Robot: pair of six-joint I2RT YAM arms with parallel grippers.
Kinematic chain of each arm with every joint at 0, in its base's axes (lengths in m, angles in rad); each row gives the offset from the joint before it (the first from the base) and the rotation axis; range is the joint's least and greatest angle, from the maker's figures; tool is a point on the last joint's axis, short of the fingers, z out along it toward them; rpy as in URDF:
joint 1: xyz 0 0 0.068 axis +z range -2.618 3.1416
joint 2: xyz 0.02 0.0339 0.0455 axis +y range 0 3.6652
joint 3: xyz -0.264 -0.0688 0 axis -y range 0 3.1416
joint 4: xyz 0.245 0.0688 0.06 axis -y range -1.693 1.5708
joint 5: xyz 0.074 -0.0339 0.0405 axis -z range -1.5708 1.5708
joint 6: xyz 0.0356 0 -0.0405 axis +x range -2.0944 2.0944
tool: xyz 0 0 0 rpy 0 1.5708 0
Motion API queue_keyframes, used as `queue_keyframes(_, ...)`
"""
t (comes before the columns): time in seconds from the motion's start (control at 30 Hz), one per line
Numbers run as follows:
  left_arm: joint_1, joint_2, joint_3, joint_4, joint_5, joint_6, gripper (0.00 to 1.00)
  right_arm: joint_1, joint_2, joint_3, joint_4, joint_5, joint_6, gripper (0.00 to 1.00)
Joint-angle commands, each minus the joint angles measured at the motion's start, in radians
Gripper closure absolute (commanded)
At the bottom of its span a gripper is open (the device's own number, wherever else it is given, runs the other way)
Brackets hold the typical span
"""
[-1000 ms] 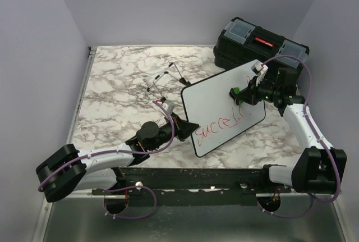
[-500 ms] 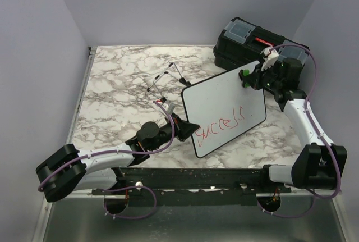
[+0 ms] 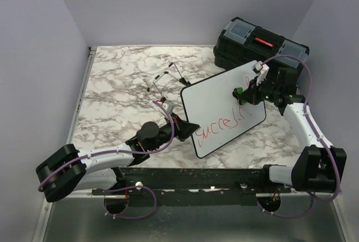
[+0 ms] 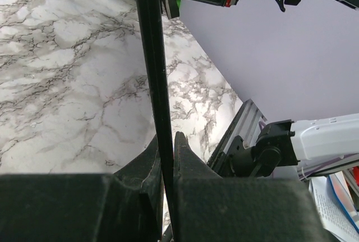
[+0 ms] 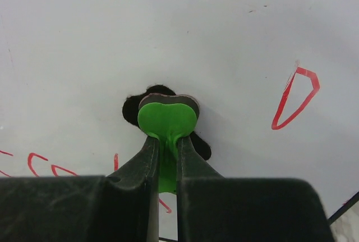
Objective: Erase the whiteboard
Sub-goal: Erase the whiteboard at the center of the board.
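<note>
Two arms are used at once. At the left, the left pincer point(image 3: 182, 127) is clamped tight on the lower-left rim of the whiteboard point(image 3: 219, 99). The board is thereby held at a tilt over the tabletop point(image 3: 118, 90), probably to steady it against wiping pressure. Red writing point(image 3: 220, 123) is seen along its lower part, not yet wiped. Further right, the right pincer point(image 3: 245, 94) is closed on a green eraser point(image 5: 167, 119), whose dark pad is pressed to the board's face. A toolbox point(image 3: 259, 44) is set behind, far right.
</note>
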Motion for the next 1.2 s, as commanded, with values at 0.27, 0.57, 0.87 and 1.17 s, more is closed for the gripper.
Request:
queue_keyframes(0.27, -0.01, -0.038, 0.021, 0.155, 0.055, 0.034, 1.0, -0.004, 0.105, 0.131, 0.201, 0.331, 0.219, 0.99)
queue_keyframes(0.57, -0.008, -0.044, 0.013, 0.163, 0.056, 0.047, 1.0, -0.016, 0.004, -0.042, -0.121, -0.113, -0.137, 0.99)
queue_keyframes(0.87, -0.008, -0.026, 0.022, 0.171, 0.059, 0.035, 1.0, -0.014, 0.021, 0.088, 0.154, -0.061, 0.223, 0.99)
queue_keyframes(1.17, -0.009, -0.038, 0.015, 0.166, 0.056, 0.033, 1.0, -0.017, 0.056, 0.096, 0.17, 0.283, 0.187, 0.99)
